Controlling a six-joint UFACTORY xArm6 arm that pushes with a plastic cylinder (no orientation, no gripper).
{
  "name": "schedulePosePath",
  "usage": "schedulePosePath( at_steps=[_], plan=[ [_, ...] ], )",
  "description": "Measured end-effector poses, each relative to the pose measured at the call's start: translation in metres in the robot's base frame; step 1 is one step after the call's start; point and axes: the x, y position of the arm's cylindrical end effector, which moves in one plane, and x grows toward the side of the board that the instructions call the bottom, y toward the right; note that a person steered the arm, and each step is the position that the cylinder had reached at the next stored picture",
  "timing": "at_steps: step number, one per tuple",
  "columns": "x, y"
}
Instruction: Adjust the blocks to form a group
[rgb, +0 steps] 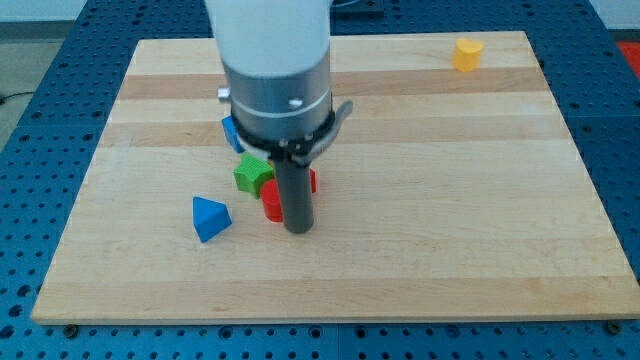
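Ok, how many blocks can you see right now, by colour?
Blue: 2 (blue triangle, blue block)
Green: 1 (green block)
Yellow: 1 (yellow block)
Red: 2 at least (red blocks beside my tip)
Total: at least 6 showing; the arm hides part.

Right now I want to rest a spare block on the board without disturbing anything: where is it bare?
The board is bare across its right half, from my tip to the right edge, below the yellow block. The bottom strip under the blue triangle is free too. It is crowded around the green block, red block and blue block by the rod.
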Motion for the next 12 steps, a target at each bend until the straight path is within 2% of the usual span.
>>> schedulePosePath(
  at_steps=[1,3,4,5,6,7,9,10,11,12],
  plan=[
    [-0.024,0.004],
    [-0.042,0.012],
    [0.016,0.028],
    [0.037,-0.031],
    [0.046,-0.086],
    [0.045,-0.108],
    [-0.006,-0.048],
    [-0.007,-0.043],
    [0.034,-0.057],
    [0.055,-0.094]
  ],
)
